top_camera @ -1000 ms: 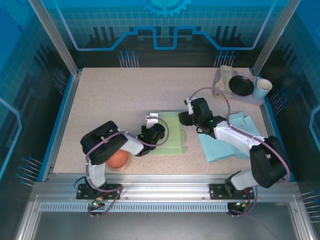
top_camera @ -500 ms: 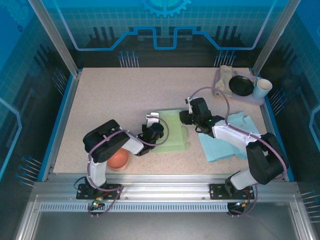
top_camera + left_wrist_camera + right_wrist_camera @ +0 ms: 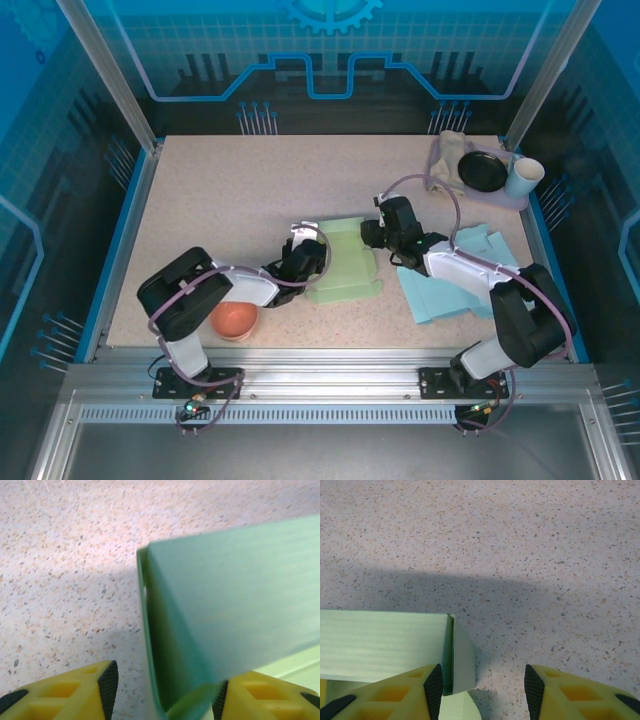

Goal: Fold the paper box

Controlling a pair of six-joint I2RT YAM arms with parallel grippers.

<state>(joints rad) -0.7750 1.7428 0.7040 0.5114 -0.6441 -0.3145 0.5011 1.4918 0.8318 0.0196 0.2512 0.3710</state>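
The green paper box (image 3: 345, 262) lies partly folded at the table's middle, with its walls raised. My left gripper (image 3: 312, 262) is at the box's left edge. In the left wrist view it (image 3: 165, 690) stands open astride the raised left wall (image 3: 235, 610), which leans against the right pad. My right gripper (image 3: 372, 233) is at the box's far right corner. In the right wrist view it (image 3: 480, 690) is open, with a folded corner flap (image 3: 460, 650) just inside its left finger and bare table up to the right finger.
An orange bowl (image 3: 236, 321) sits near the left arm's base. Light blue paper sheets (image 3: 455, 275) lie under the right arm. At the back right a tray (image 3: 440, 165) holds a black dish (image 3: 483, 172) and a white cup (image 3: 524, 177).
My left gripper has opened from shut and let go of the box's left wall. The left arm's elbow swung left. The box shifted slightly right, and the right gripper barely moved.
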